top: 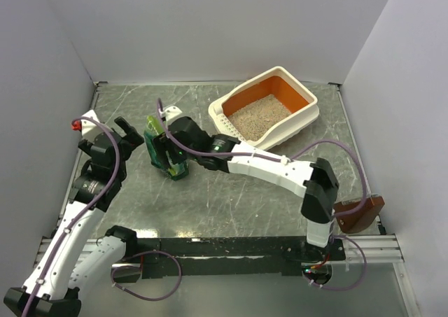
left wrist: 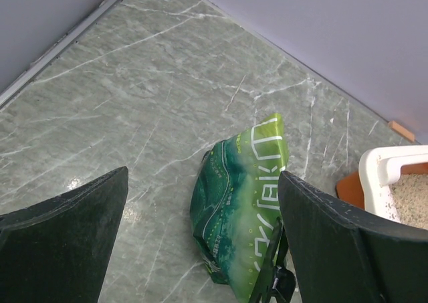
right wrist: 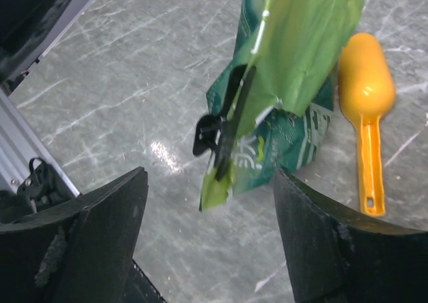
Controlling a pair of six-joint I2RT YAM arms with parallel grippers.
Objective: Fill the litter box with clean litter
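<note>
Roughly mid-table, a green crinkled bag [top: 162, 151] stands on the grey marbled table [top: 231, 205]. Its top is folded over and pinched by a black clip [right wrist: 217, 130]. A yellow-orange scoop [right wrist: 366, 95] lies flat just beside the bag, bowl away from the right wrist camera.

The litter box [top: 302, 124] sits at an angle toward the far right corner, well apart from the bag. The clean litter [top: 260, 116] covers much of its floor, and the orange inner wall shows at the far end.

The right arm [top: 266, 166] stretches low across the table from its base, past the near side of the box. The right gripper [right wrist: 210, 176] is at the bag, its jaws wide apart — the clipped edge shows in the gap, neither finger visibly touching it.

The left arm [top: 94, 184] rises folded on the left. The left gripper [left wrist: 202, 176] is spread wide and holds nothing — it points at the bag from near by, not touching it.
</note>
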